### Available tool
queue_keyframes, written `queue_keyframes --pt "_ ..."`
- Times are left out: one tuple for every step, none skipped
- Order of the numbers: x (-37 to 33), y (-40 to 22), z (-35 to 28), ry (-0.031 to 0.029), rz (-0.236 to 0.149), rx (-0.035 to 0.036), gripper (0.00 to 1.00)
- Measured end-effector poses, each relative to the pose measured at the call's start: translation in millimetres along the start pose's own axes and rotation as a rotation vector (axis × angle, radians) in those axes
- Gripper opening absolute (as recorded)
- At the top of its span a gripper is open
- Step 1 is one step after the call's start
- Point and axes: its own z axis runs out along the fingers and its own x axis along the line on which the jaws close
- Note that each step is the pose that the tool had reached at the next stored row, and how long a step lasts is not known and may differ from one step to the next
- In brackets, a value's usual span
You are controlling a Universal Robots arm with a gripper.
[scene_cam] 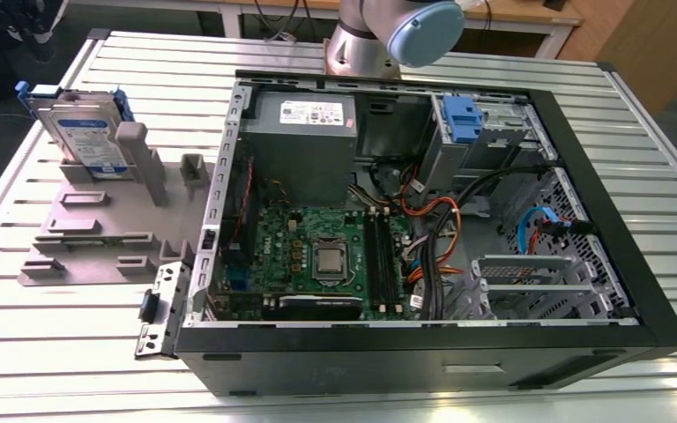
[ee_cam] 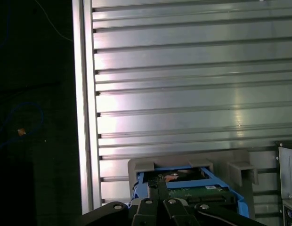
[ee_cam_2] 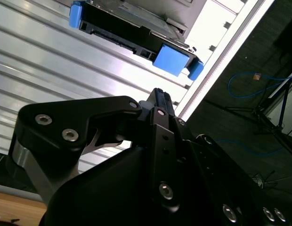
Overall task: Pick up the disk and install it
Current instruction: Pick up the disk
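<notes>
Take the open computer case (scene_cam: 433, 357) as your reference. It lies on its side on the ribbed metal table (scene_cam: 56, 352), with the motherboard, the cabling and the drive bays exposed.

**Location of the disk.** In the exterior view, find the disk (scene_cam: 80, 137) to the exterior view's left of the case, well apart from it. The disk stands upright on edge in the grey slotted stand (scene_cam: 92, 220). Its white-and-blue label faces outward and blue carrier rails frame its body. The stand rests on the table, just beside the case wall. The disk is not yet installed in the case.

**State of the hand.** In both wrist views, check the hand (ee_cam_2: 160, 96) (ee_cam: 158, 182). Its fingers are drawn narrow, with the tips together, and they hold nothing. In the second wrist view, the disk (ee_cam_2: 132, 33) lies ahead of the fingertips across a clear strip of table, so the hand does not touch it. In the first wrist view, the disk (ee_cam: 198, 188) shows its green circuit board inside the blue frame, seated in the stand (ee_cam: 183, 162).

**Arm.** In the exterior view, a section of the arm (scene_cam: 386, 35) rises beyond the far side of the case.

**Drive bay.** Inside the case, at the far corner, a blue plastic carrier (scene_cam: 462, 119) sits in the drive bay.
</notes>
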Motion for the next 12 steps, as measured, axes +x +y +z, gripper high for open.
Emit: queue_keyframes --pt "0.0 -0.2 0.0 0.0 0.0 0.0 0.11" --pt "-0.2 -3.4 -0.1 0.0 0.0 0.0 0.11" --pt "-0.2 -3.6 -0.1 0.0 0.0 0.0 0.11" --pt "-0.3 -3.8 -0.2 0.0001 0.0 0.0 0.11" --pt "-0.3 -4.0 -0.2 0.0001 0.0 0.0 0.11" --pt "-0.3 -4.2 -0.2 0.0001 0.0 0.0 0.11" --pt "-0.3 -4.3 -0.2 0.0001 0.0 0.0 0.11" --pt "-0.3 -4.5 -0.2 0.0 0.0 0.0 0.11" --pt "-0.3 -4.7 -0.2 0.0 0.0 0.0 0.11" --pt "-0.3 -4.9 -0.2 0.0 0.0 0.0 0.11" --pt "-0.4 -5.1 -0.2 0.0 0.0 0.0 0.11" --pt "-0.4 -5.3 -0.3 0.0001 0.0 0.0 0.11"
